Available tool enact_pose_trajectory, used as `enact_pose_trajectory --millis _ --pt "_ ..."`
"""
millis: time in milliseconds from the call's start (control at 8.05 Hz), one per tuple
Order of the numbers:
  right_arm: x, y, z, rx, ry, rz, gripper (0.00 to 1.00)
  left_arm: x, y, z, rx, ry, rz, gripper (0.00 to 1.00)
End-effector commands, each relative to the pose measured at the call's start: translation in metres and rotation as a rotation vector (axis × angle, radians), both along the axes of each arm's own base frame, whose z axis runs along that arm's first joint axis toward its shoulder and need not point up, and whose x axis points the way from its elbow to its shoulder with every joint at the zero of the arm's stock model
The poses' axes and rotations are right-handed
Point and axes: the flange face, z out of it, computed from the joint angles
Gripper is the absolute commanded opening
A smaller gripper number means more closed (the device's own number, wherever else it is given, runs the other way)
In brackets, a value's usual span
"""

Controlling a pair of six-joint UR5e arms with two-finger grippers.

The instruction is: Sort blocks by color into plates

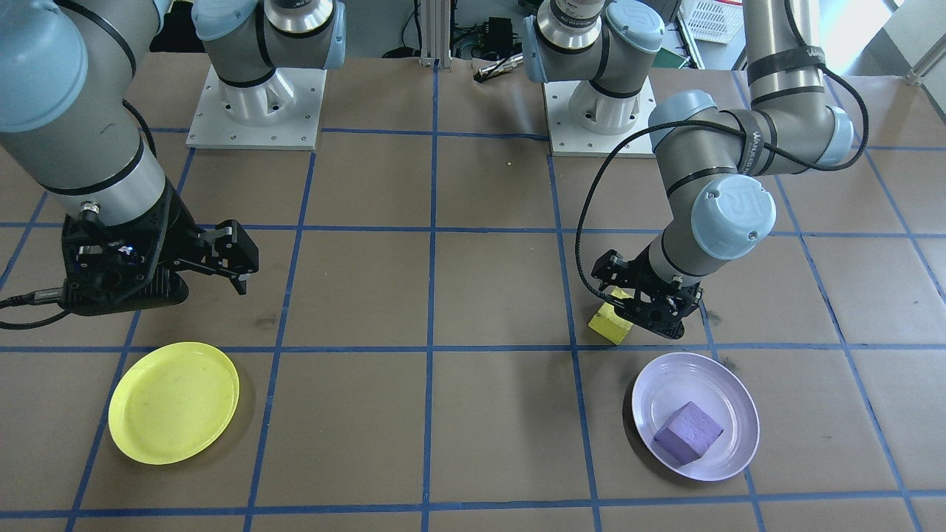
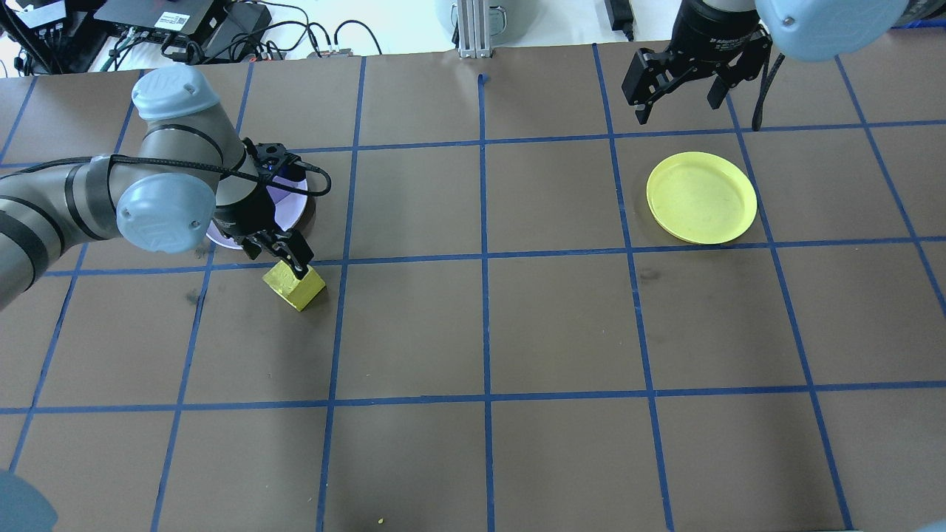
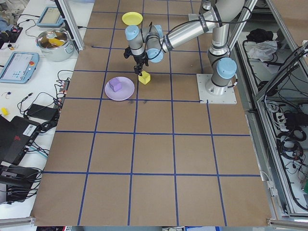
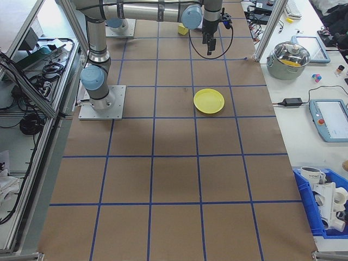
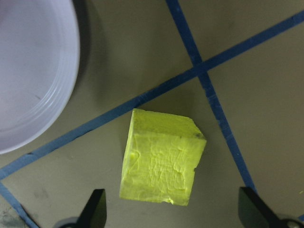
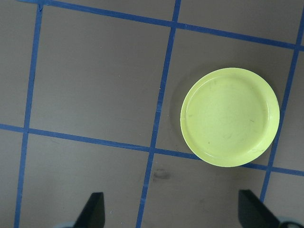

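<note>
- My left gripper (image 5: 171,218) hangs wide open, empty, fingers above the yellow block (image 5: 161,164).
- The block sits on the table just beside the lavender plate (image 5: 33,71).
- It looks light, soft, rough foam: I would pinch opposite flat faces, gently.

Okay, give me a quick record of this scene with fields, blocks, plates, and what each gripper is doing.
purple block: lying in the lavender plate
yellow block: on the table beside the lavender plate, not in any plate
yellow plate: holds nothing, on the robot's right side
left gripper: open, low over the yellow block, fingers not closed on it
right gripper: open, raised near the yellow plate, holding nothing
sorted so far: purple done, yellow not yet
</note>
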Motion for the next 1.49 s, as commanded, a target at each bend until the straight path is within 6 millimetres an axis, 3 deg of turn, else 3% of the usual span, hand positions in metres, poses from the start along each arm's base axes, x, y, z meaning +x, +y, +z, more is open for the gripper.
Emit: enact_pose_trajectory --millis 0,248,373,621,745,870,1118,1242,1366 --pt "0.000 0.000 0.000 0.001 0.000 -0.001 1.00 -0.002 0.018 -0.043 -0.009 0.024 -0.131 0.97" --pt "0.000 0.001 0.000 0.004 0.001 -0.004 1.00 0.003 0.020 -0.054 0.005 0.031 -0.122 0.92" --pt "0.000 0.000 0.000 0.004 0.000 -0.004 1.00 0.003 0.021 -0.054 0.007 0.030 -0.122 0.65" --pt "0.000 0.000 0.000 0.002 0.000 -0.006 1.00 0.003 0.022 -0.057 0.016 0.031 -0.116 0.33" --pt "0.000 0.000 0.000 0.004 0.001 -0.006 1.00 0.003 0.021 -0.055 0.018 0.029 -0.115 0.08" --pt "0.000 0.000 0.000 0.002 0.000 -0.007 1.00 0.002 0.020 -0.053 0.012 0.032 -0.113 0.00" --pt "0.000 0.000 0.000 0.004 0.001 -0.007 1.00 -0.010 0.028 -0.034 0.073 0.113 0.023 0.00" --pt "0.000 0.000 0.000 0.004 0.001 -0.007 1.00 -0.022 0.022 -0.011 0.053 0.092 0.079 0.00" --pt "0.000 0.000 0.000 0.004 0.001 -0.007 1.00 -0.052 0.026 0.007 0.052 0.109 0.188 0.00"
